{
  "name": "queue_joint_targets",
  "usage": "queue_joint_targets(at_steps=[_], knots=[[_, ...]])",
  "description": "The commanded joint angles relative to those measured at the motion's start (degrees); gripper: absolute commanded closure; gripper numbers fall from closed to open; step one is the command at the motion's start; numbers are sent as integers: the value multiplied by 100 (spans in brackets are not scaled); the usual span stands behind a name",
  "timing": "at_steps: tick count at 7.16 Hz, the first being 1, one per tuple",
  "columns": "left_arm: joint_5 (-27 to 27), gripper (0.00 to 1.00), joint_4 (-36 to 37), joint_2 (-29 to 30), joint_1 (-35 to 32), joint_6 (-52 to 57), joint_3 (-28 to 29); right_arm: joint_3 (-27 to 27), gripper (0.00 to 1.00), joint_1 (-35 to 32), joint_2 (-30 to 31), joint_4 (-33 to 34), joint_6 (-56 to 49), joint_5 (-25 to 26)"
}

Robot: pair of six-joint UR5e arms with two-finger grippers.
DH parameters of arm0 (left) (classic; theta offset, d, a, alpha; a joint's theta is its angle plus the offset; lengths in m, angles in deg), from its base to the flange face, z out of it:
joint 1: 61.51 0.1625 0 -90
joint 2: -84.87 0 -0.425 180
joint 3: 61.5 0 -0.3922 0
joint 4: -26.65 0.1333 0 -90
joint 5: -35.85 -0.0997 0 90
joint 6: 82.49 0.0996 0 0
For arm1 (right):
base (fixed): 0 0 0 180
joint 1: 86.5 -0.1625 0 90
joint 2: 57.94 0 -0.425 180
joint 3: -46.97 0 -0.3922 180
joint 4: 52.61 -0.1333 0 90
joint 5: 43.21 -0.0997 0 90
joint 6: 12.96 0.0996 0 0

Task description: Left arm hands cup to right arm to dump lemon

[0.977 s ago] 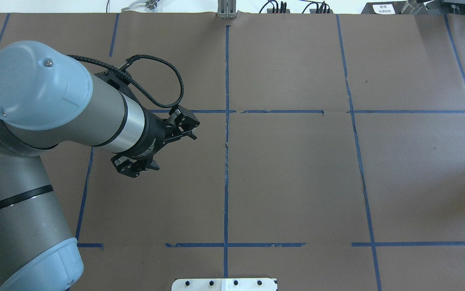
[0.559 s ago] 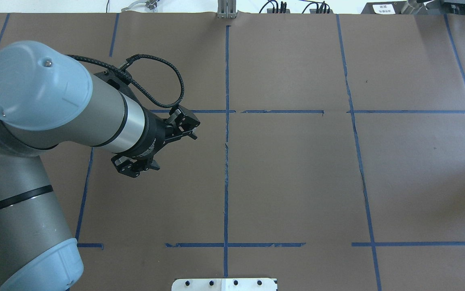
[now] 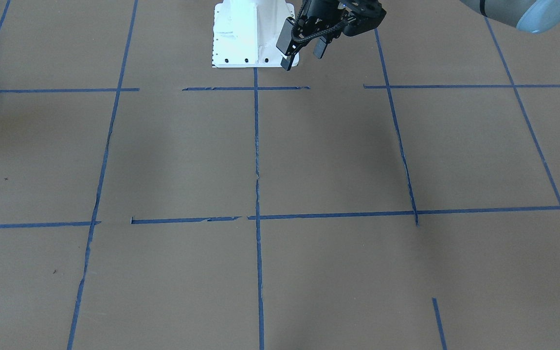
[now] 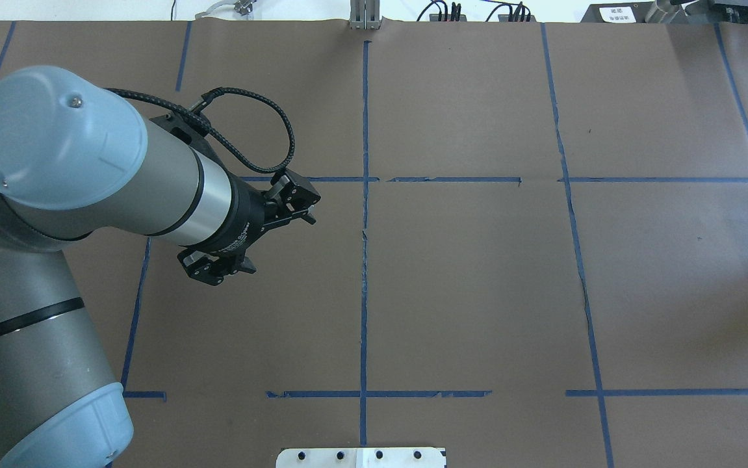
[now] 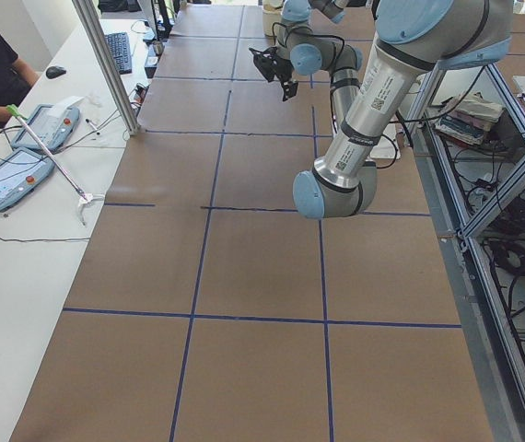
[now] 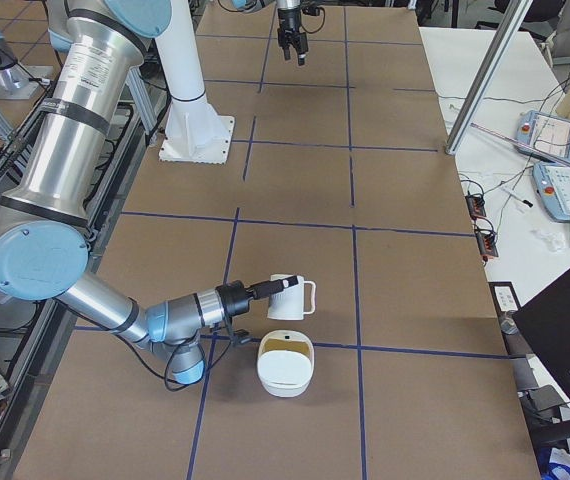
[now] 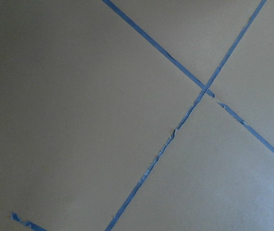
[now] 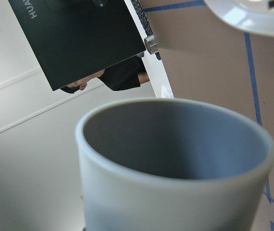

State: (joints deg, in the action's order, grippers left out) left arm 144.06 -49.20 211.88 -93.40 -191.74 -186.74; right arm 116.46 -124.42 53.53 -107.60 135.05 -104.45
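Only the right arm is moving: left gripper (image 4: 279, 242) with fingers apart and empty, white cup (image 6: 292, 297) upright at the right gripper (image 6: 268, 290) beside a white bowl (image 6: 285, 372), hold there hard to tell, so likely past the hand-over.

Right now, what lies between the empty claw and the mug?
Only brown paper crossed by blue tape separates left gripper from cup, in the exterior right view.
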Motion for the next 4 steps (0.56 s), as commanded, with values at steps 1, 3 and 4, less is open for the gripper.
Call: queue_joint_targets(at_steps=[1, 3, 4], knots=[[7, 0, 0, -1, -1, 0, -9, 609, 89, -14, -45, 1121, -717, -28], [7, 0, 0, -9, -1, 9, -17, 1037, 89, 13, -177, 1881, -2050, -36], [7, 0, 0, -9, -1, 18, -44, 1423, 89, 21, -247, 2574, -2901, -45]])
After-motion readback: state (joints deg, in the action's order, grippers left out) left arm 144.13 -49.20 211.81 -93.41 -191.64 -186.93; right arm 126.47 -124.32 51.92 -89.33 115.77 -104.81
